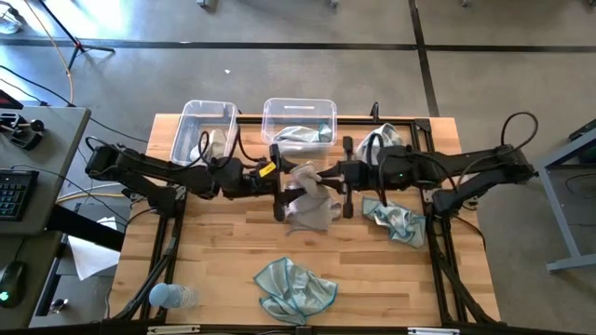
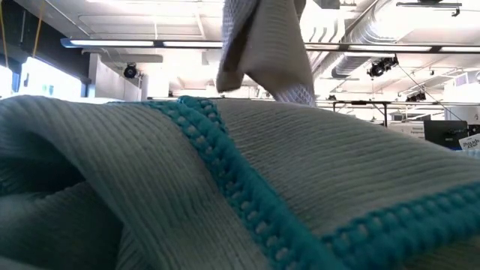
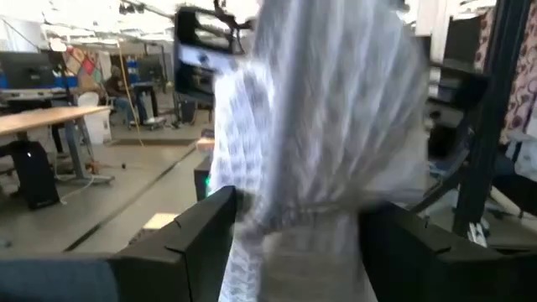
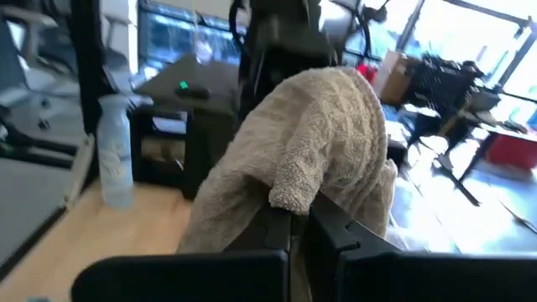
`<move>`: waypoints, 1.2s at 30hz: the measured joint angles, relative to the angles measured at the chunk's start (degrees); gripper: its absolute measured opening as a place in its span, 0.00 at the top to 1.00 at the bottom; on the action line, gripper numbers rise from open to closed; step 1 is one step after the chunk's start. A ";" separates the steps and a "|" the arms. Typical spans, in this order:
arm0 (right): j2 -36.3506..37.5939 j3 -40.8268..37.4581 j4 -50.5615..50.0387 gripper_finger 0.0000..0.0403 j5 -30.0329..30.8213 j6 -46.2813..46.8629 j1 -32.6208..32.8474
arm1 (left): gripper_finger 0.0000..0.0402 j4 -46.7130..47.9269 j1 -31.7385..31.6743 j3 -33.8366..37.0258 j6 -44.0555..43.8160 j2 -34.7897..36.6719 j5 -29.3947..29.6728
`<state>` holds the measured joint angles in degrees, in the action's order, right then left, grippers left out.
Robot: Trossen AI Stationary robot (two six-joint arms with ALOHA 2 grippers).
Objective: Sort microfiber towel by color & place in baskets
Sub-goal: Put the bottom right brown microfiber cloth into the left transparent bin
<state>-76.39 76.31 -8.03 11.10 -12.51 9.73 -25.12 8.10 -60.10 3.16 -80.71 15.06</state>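
Note:
A beige-grey microfiber towel [image 1: 308,199] hangs above the table's middle, between my two grippers. My left gripper [image 1: 279,182] is part open around it from the left, my right gripper [image 1: 341,177] is shut on it from the right. The low view shows its hanging end [image 2: 264,46] behind a teal towel [image 2: 247,195] that fills the foreground. More teal towels lie crumpled on the table at the near edge [image 1: 293,287], on the right [image 1: 396,220] and at the far right [image 1: 386,138]. Two clear baskets stand at the far edge: the left basket [image 1: 189,113] holds a beige towel, the right basket [image 1: 276,110] a teal one. My left gripper has a gathered bunch of the beige-grey towel [image 3: 295,225] between its two part-open fingers [image 3: 205,225], coming level from the table's left. Several layers fill the gap. The cloth stands up past the fingers and also hangs below them. My right gripper pinches a fold of the beige-grey towel [image 4: 294,200] between its two fingers [image 4: 331,226], level from the table's right. The cloth drapes in a slack hump over the fingertips. The towel hangs lifted above the table.
A spray bottle [image 1: 172,296] lies at the near left corner. A black frame [image 1: 436,244] runs around the wooden table top. Bare wood shows left of the middle [image 1: 219,242]. A desk with a keyboard [image 1: 17,194] stands off the table's left.

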 joint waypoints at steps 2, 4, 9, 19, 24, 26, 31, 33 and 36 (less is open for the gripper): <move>-0.66 -0.02 2.80 1.00 -1.91 -0.03 -0.57 | 0.45 0.72 0.00 0.00 -0.20 -0.02 -0.01; -1.14 -0.02 5.35 1.00 -3.05 -0.42 -1.32 | 0.45 0.70 0.00 0.00 -0.53 -0.02 0.01; -1.23 -0.02 5.76 1.00 -3.22 0.77 -2.97 | 0.49 2.58 0.00 0.00 -1.97 -0.02 0.19; -1.19 -0.04 0.87 0.83 -0.27 7.56 -5.29 | 0.97 8.78 -0.02 0.03 -4.21 0.53 5.56; -0.69 -0.04 -6.69 0.68 0.19 10.02 -6.60 | 0.97 14.57 -0.75 0.04 -6.16 4.06 8.65; -0.02 -0.09 -10.62 0.63 0.26 10.56 -7.01 | 0.99 17.79 -1.53 0.04 -7.21 6.28 10.09; 0.58 -0.09 -22.02 0.55 0.24 16.47 -7.23 | 0.99 22.67 -4.63 0.04 -7.57 13.01 11.28; 0.45 -0.49 -26.60 0.54 0.22 19.20 -7.23 | 0.99 25.28 -6.73 0.04 -7.55 15.78 12.17; 0.35 -3.60 -30.50 0.54 0.18 23.52 -6.94 | 1.00 29.66 -10.36 0.04 -7.56 19.57 13.27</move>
<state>-76.05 72.72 -38.53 11.28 11.01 2.80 4.54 -2.27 -60.05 -4.40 -61.14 28.34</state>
